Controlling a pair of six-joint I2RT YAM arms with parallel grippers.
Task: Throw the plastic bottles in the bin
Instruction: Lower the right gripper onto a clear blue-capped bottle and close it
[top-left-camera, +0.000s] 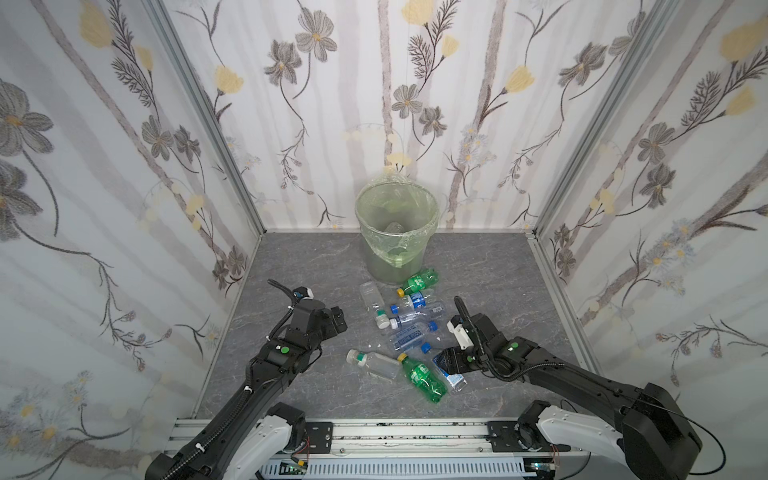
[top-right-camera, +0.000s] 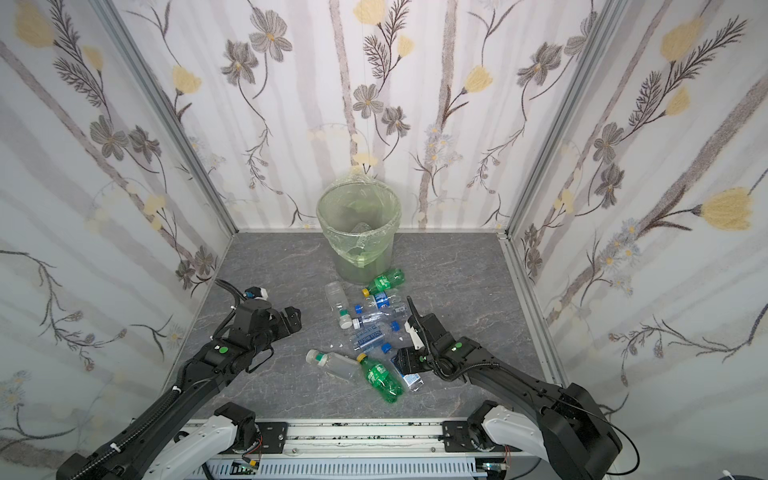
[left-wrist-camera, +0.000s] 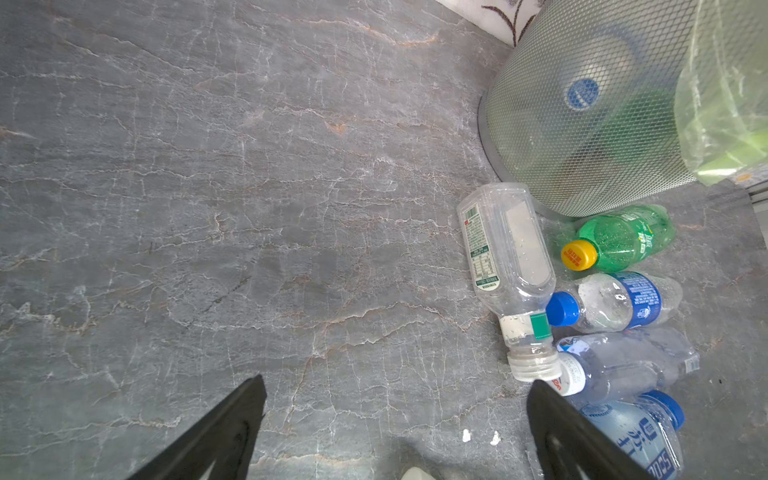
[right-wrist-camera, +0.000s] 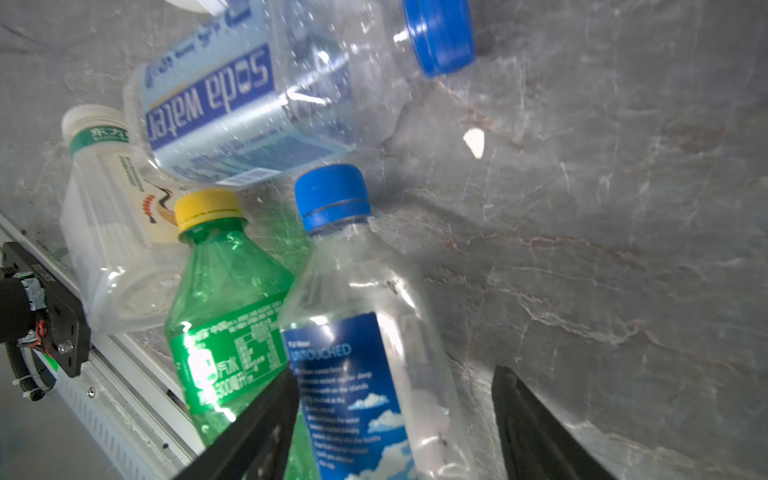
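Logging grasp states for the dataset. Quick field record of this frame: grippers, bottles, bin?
left gripper: open, empty, over bare tabletop left of the pile
right gripper: open, jaws either side of the blue-label bottle, gap on one side
blue-label bottle: lying on the tabletop beside the near green bottle
pile: about eight bottles lying in front of the bin
bin: upright, rear centre, green bag liner, bottles inside

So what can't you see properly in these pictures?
- Bottles in the bin: both top views, the green bag blurs them, so no count.
- Cloud-label water bottle: right wrist view, bottom edge cuts off its base.
- Soda water bottle: left wrist view, half behind the left gripper, cut by the edge.
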